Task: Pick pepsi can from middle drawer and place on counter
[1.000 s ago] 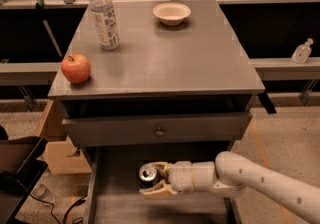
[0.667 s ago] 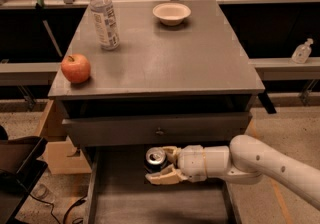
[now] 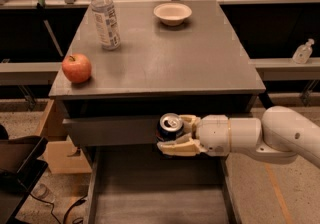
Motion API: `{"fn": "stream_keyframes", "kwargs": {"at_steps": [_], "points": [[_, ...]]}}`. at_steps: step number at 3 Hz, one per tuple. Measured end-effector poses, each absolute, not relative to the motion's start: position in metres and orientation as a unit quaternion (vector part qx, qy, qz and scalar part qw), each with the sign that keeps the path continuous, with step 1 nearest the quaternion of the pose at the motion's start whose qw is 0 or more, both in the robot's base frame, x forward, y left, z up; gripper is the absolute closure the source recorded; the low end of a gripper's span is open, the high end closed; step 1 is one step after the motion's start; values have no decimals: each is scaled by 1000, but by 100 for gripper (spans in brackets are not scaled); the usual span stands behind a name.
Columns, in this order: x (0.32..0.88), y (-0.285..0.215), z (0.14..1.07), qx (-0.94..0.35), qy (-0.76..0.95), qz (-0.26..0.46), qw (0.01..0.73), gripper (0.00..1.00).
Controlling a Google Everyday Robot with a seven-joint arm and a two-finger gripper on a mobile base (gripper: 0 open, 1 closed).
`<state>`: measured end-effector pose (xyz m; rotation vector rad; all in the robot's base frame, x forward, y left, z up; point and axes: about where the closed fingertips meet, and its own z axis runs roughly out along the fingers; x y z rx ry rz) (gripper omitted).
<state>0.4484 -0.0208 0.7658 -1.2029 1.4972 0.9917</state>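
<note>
My gripper (image 3: 176, 134) is shut on the pepsi can (image 3: 169, 126), a dark-blue can with a silver top, and holds it upright in the air. The can hangs above the open middle drawer (image 3: 150, 188), in front of the closed grey drawer panel, just below the front edge of the counter (image 3: 165, 53). My white arm reaches in from the right. The drawer's flat floor shows nothing else on it.
On the counter stand a clear water bottle (image 3: 105, 16) at the back left, a red apple (image 3: 76, 67) at the front left and a white bowl (image 3: 172, 13) at the back. A cardboard box (image 3: 55, 143) sits on the floor at the left.
My gripper has lifted the can up out of the drawer and slightly to the right, to just below the counter's front edge.
</note>
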Motion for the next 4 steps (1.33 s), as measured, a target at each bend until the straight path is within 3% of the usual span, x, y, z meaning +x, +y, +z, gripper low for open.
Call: {"fn": "stream_keyframes", "kwargs": {"at_steps": [4], "points": [[474, -39, 887, -445, 640, 352, 517, 100]]}}
